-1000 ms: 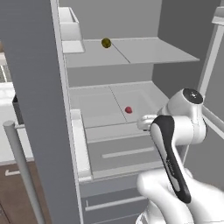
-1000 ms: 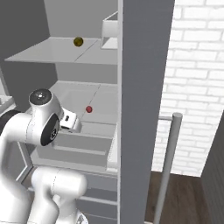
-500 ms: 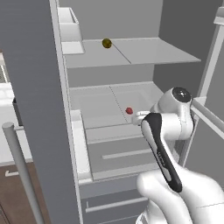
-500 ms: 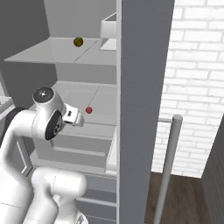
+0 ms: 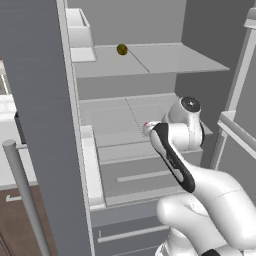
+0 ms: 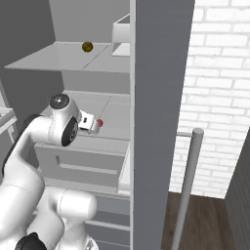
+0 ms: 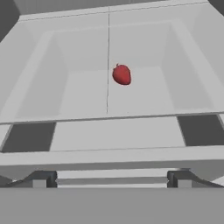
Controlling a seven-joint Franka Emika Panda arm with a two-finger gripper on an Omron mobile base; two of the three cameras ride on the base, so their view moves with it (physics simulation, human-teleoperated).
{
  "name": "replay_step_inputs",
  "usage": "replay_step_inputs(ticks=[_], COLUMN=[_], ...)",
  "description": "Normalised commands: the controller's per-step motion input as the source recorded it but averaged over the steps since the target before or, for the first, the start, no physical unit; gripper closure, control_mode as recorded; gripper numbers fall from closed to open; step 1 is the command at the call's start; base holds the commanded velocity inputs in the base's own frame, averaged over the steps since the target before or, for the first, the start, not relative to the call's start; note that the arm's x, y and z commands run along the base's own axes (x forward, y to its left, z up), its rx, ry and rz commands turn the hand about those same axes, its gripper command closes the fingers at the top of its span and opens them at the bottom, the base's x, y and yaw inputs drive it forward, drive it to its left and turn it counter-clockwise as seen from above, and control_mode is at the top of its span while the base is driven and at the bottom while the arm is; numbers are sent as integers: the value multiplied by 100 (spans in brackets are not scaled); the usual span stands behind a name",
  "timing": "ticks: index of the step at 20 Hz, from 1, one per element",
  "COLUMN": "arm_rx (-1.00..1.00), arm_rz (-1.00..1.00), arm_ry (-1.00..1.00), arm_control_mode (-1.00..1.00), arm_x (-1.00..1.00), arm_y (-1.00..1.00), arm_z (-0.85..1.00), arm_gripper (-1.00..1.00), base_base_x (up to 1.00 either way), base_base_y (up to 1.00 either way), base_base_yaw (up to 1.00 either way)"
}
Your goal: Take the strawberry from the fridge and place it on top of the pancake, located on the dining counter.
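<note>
The fridge (image 5: 35,100) stands open, its grey doors swung to either side; pale shelves (image 5: 165,57) and a drawer front below show inside. The strawberry (image 7: 121,74) lies on the middle shelf, just right of the seam that splits that shelf in two; in the right base view the berry (image 6: 99,123) sits just beyond the tip of the arm's hand, near it but not touching. The end effector (image 7: 111,178) points into the shelf at the berry; its fingers (image 7: 43,178) stand wide apart at the bottom of the hand view, with nothing between them; the strawberry is ahead of them, clear of both tips. In the left base view the arm's wrist covers most of the berry, so only a red speck shows at its edge. An olive-yellow fruit (image 5: 122,49) rests on the upper shelf, well apart from the strawberry; a white bin (image 5: 79,35) sits on the left door beside that shelf.
</note>
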Motion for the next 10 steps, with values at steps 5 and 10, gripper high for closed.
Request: replay_step_inputs(ticks=[5, 10], arm_rx=[0, 0], arm_rz=[0, 0], arm_ry=[0, 0], arm_control_mode=[-100, -100], arm_x=[63, 50], arm_y=[-1, 0], arm_z=[-15, -9], arm_gripper=[-100, -100], base_base_x=[0, 0], base_base_y=[0, 0], base_base_yaw=[0, 0])
